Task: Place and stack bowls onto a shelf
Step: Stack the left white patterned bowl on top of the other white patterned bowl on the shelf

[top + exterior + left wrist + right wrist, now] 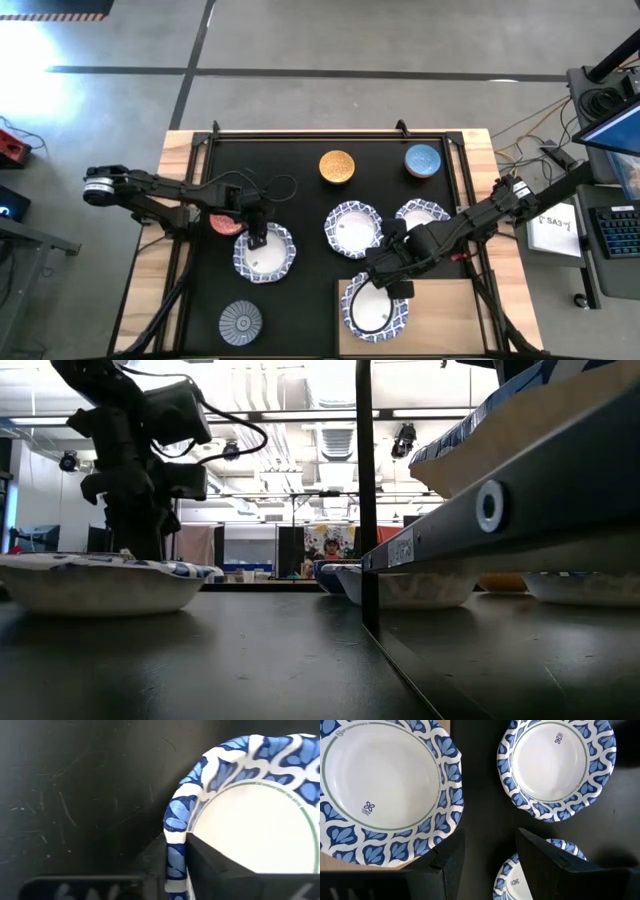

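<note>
Four white bowls with blue rims show in the high view: one (266, 255) under my left gripper (257, 238), one (352, 228) mid-mat, one (420, 214) to its right, and one (375, 305) resting on the pale wood shelf (440, 310). The small orange bowl (337, 167) and blue bowl (422, 160) sit at the far side, the grey-striped bowl (240, 320) near the front. The pink-red bowl (222, 223) is half hidden by the left arm. My left gripper is shut on its bowl. My right gripper (490, 857) is open above the mat, just beyond the shelf's far edge, touching nothing. My left gripper pinches the white-and-blue bowl's rim (175, 845) on its far-left side, one finger (220, 870) inside the bowl and one (95, 882) outside. It comes from above, pointing down. The bowl (100, 582) sits flat on the black mat.
A black mat with a metal frame (460, 190) covers most of the table. The shelf (500, 500) stands close to the low camera and blocks that view's right side. Bare mat lies at the far left (260, 165) and left of the shelf (300, 320).
</note>
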